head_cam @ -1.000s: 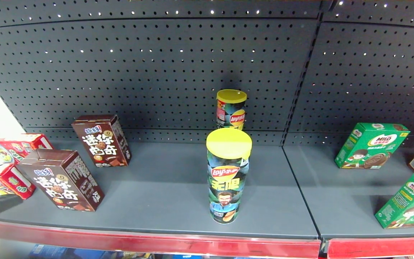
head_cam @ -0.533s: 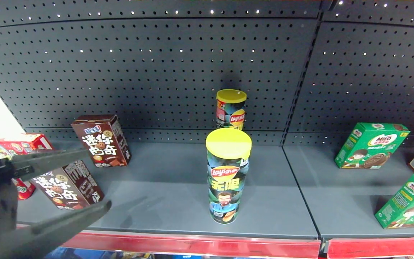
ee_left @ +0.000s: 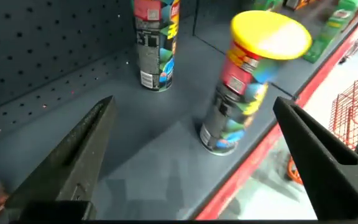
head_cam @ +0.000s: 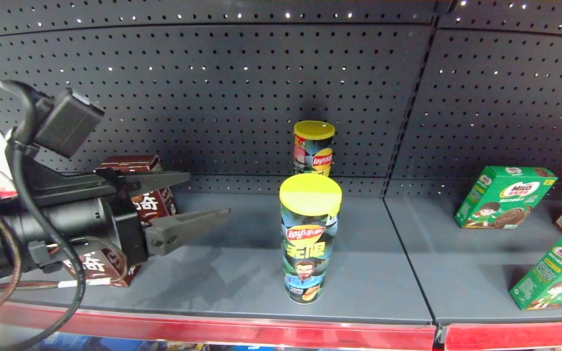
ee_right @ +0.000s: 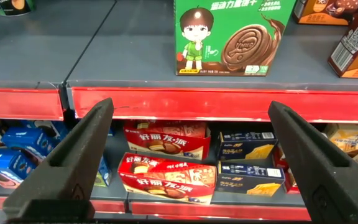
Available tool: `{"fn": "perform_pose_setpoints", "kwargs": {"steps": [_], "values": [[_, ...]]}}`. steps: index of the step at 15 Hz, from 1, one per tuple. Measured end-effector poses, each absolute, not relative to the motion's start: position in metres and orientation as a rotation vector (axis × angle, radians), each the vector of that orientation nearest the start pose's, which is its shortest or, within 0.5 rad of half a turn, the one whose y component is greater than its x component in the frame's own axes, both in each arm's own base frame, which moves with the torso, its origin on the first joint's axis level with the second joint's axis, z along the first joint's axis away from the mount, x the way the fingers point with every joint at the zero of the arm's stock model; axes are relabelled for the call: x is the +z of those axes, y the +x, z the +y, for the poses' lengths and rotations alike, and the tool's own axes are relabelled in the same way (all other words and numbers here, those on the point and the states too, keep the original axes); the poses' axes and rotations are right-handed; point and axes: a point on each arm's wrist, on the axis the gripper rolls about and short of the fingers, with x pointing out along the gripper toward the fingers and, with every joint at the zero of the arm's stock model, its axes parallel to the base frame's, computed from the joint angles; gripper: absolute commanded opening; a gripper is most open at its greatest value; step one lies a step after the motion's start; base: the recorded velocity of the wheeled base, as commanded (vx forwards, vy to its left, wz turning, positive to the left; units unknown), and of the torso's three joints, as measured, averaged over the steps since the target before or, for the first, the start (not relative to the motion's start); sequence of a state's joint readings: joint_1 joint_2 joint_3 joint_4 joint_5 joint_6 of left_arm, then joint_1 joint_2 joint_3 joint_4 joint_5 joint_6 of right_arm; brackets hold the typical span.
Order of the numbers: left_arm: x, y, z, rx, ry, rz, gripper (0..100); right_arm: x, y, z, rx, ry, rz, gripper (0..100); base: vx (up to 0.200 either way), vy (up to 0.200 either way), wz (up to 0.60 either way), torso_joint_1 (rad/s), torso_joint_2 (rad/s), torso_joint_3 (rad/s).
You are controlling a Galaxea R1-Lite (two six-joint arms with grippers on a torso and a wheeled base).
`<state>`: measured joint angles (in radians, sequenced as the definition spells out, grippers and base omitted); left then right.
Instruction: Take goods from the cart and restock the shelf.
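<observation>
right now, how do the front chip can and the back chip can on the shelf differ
The front can stands near the front edge of the shelf; the back can stands against the perforated back wall. From the head view the front can shows in full, while its lid hides the back can's foot. The front can is nearer the open left pincer than the back can. Both are upright, yellow-lidded tubes, standing apart.

The left pincer (head_cam: pixel 208 194) has dark grey tapered fingers (head_cam: pixel 183 229), with two screws (head_cam: pixel 162 239) at one's base. Behind it sit a round black wrist (head_cam: pixel 66 219), a boxy black camera (head_cam: pixel 69 122) and looping black cables (head_cam: pixel 17 89).
</observation>
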<state>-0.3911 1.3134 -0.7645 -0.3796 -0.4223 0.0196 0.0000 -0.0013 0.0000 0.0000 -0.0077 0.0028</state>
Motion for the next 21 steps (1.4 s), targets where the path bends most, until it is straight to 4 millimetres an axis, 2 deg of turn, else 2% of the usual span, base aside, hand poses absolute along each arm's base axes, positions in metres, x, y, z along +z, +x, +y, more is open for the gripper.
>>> {"fn": "perform_pose_setpoints", "kwargs": {"steps": [4,10,14,21], "values": [[0.234,0.224,-0.103,-0.731,0.025,0.236,100,0.075,-0.023,0.000,-0.007,0.003,-0.001,100,0.000,0.000,0.00,0.000,0.00,0.000],[0.208,0.245,-0.122,-0.665,0.054,0.341,100,0.075,-0.023,0.000,-0.008,0.003,-0.001,100,0.000,0.000,0.00,0.000,0.00,0.000],[0.195,0.248,-0.127,-0.597,0.077,0.396,100,0.075,-0.023,0.000,-0.008,0.003,-0.001,100,0.000,0.000,0.00,0.000,0.00,0.000],[0.182,0.240,-0.147,-0.578,0.128,0.451,100,0.075,-0.023,0.000,-0.008,0.003,-0.001,100,0.000,0.000,0.00,0.000,0.00,0.000]]}}
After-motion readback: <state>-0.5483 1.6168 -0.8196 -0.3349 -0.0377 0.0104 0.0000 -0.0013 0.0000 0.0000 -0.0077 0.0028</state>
